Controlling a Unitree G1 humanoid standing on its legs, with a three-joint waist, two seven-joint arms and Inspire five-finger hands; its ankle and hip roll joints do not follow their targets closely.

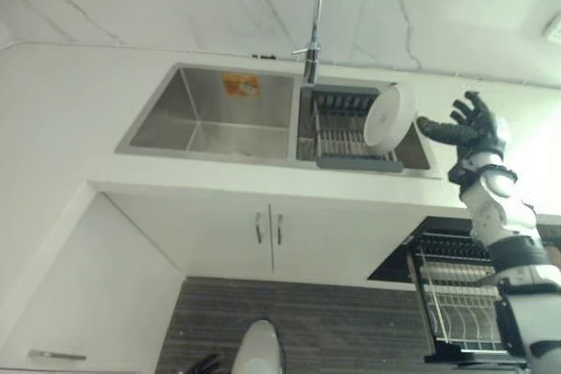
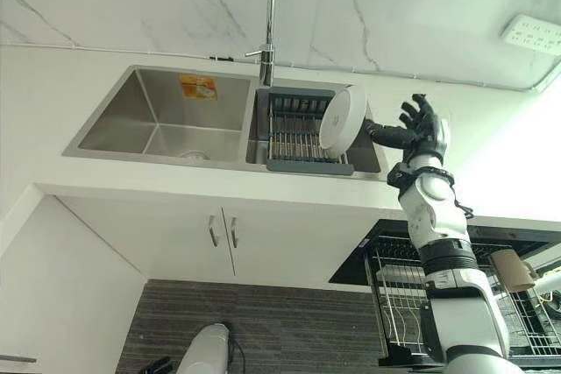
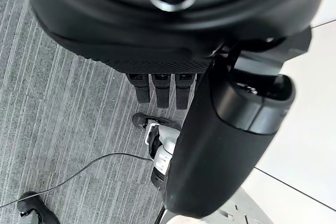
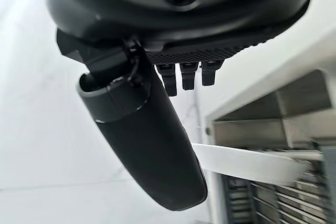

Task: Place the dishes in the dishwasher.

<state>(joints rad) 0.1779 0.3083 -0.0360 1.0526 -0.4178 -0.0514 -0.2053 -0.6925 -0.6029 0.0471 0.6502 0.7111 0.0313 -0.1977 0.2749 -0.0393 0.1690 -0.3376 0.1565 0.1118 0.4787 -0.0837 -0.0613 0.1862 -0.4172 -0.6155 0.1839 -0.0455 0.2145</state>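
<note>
A white plate [image 1: 388, 116] stands on its edge, tilted, at the right end of the grey dish rack [image 1: 337, 139] in the sink's right basin. My right hand [image 2: 422, 131] is raised just right of the plate, open with fingers spread, and its thumb reaches to the plate's rim. In the right wrist view the plate's white edge [image 4: 247, 163] runs past the thumb [image 4: 147, 140]; I cannot tell whether they touch. The dishwasher's wire rack [image 1: 456, 304] is pulled out low on the right. My left hand [image 3: 226, 145] hangs open over the grey floor.
The steel sink [image 1: 175, 111] has a bare left basin and a tall curved tap [image 1: 316, 15] behind it. White cupboard doors [image 1: 267, 229] sit below the counter. A tan cup [image 2: 513, 271] lies in the dishwasher rack. A socket strip [image 2: 530, 34] is on the wall.
</note>
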